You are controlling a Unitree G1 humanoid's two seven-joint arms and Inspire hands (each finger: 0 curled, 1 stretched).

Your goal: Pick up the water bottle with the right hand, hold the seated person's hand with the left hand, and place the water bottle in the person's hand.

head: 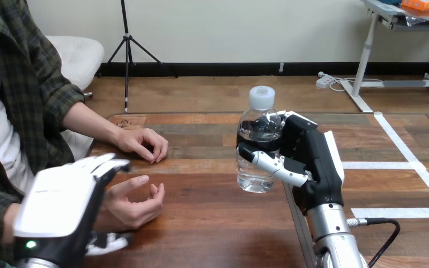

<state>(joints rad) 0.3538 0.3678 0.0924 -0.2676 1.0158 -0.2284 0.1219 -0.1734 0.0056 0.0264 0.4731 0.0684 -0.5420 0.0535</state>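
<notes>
A clear water bottle (255, 146) with a white cap is held upright in the air above the wooden table (212, 223). My right hand (307, 162) is shut on it: the thumb crosses the bottle's front and the fingers wrap behind it. At the lower left my left hand (58, 209) shows its white back, its fingers (107, 164) straight. It stands over the wrist of the person's near hand (137, 202), which lies on its side with loosely curled fingers. My left thumb shows just under that wrist. I cannot tell whether they touch.
The person's other hand (143, 144) rests knuckles up on the table farther back at the left. White tape lines (408, 162) run over the table's right part. A seam (293, 212) in the tabletop runs beside my right forearm.
</notes>
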